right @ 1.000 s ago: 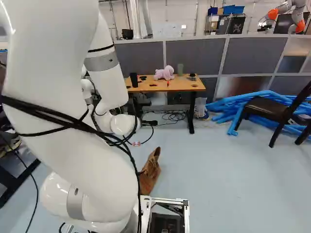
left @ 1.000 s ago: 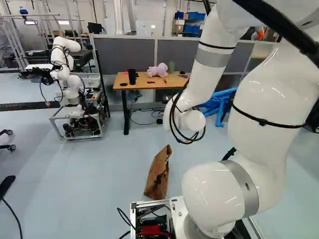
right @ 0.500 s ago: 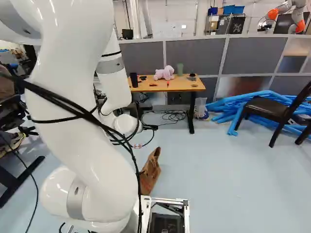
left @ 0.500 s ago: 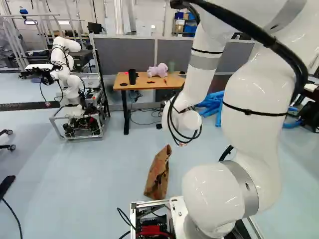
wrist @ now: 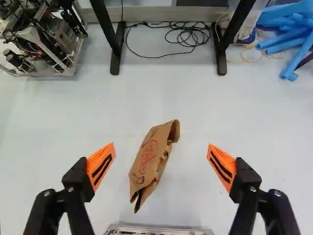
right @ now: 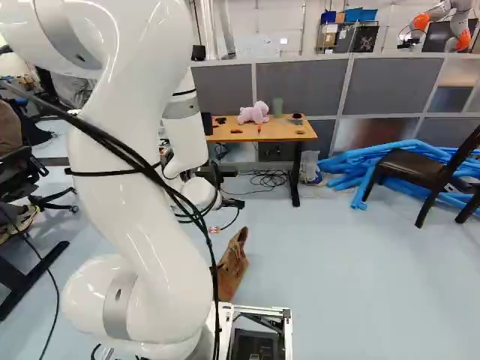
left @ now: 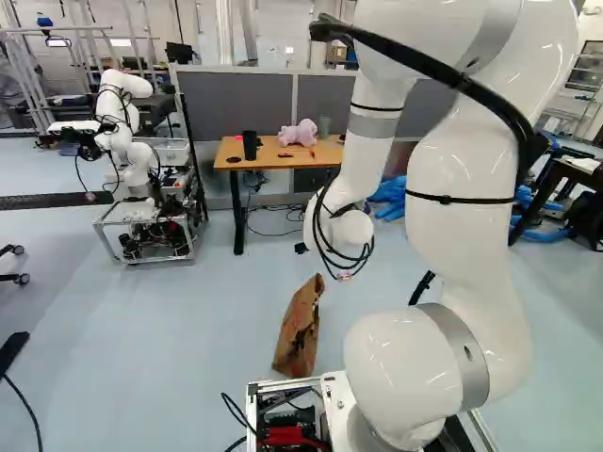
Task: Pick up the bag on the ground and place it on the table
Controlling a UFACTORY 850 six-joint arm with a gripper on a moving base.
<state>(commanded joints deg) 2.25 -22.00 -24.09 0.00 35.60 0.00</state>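
The brown paper bag point(wrist: 152, 161) lies on the floor, crumpled, ahead of the base; it also shows in the left base view point(left: 300, 330) and the right base view point(right: 232, 266). High above it, my gripper point(wrist: 161, 145) stands wide open in the wrist view, nothing held, with the bag seen in the gap between its orange-padded fingers, nearer one side. Both base views hide the fingers behind the white wrist. Beyond the bag stands the wooden table point(right: 277, 133), holding a pink plush toy point(right: 254, 112), a dark cup and small items.
Another robot point(left: 132, 151) stands on its frame at the left of the left base view. Cables point(wrist: 188, 36) lie on the floor under the table. Blue tubes point(right: 341, 166) and a dark chair point(right: 409, 169) are right of the table. A grey partition point(right: 300, 86) runs behind.
My arm has swung leftward in the left base view and rightward in the right base view, with its wrist slightly lower. The base and the bag have not moved.
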